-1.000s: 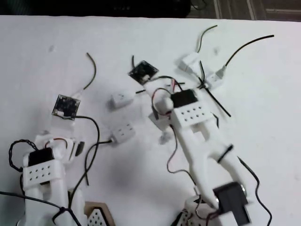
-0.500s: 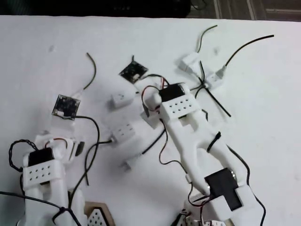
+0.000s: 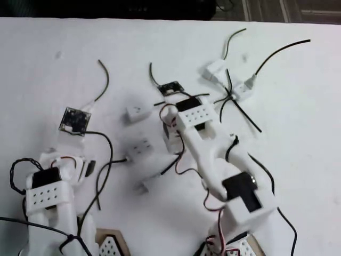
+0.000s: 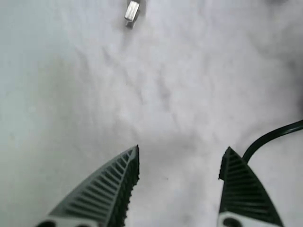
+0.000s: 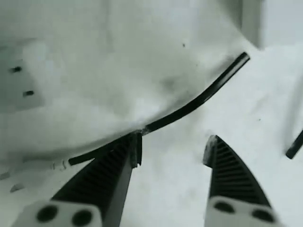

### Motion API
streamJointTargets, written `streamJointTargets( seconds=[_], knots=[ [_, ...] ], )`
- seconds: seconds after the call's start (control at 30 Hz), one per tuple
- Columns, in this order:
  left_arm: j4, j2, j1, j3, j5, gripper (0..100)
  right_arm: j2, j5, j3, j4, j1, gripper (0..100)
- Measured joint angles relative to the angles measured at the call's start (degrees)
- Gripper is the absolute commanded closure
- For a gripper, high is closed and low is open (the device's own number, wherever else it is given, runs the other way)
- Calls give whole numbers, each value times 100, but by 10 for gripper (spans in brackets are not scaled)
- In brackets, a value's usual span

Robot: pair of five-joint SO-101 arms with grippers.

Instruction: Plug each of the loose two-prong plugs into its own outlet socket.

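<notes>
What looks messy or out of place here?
Nothing looks broken. One white plug lies loose and askew near the socket blocks; two more plugs sit among crossed black cords farther back.

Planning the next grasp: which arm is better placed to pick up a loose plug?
Right, probably: the right gripper, open, sits at a black cord beside a socket; the left gripper, also open, hangs over bare table, a plug farther off.
</notes>
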Motion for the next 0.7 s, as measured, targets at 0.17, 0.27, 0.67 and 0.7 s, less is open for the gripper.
streamJointTargets(
  seconds=[0.17, 0.27, 0.67, 0.7],
  knots=[
    [0, 0, 0, 0, 0, 725, 642, -264, -35, -624, 158, 898],
    [0, 0, 0, 0, 0, 725, 862, -290, -105, -774, 185, 985],
    [0, 0, 0, 0, 0, 725, -941, 132, 53, -870, 132, 978],
    [0, 0, 0, 0, 0, 725, -1240, 211, 105, -870, 141, 978]
  ],
)
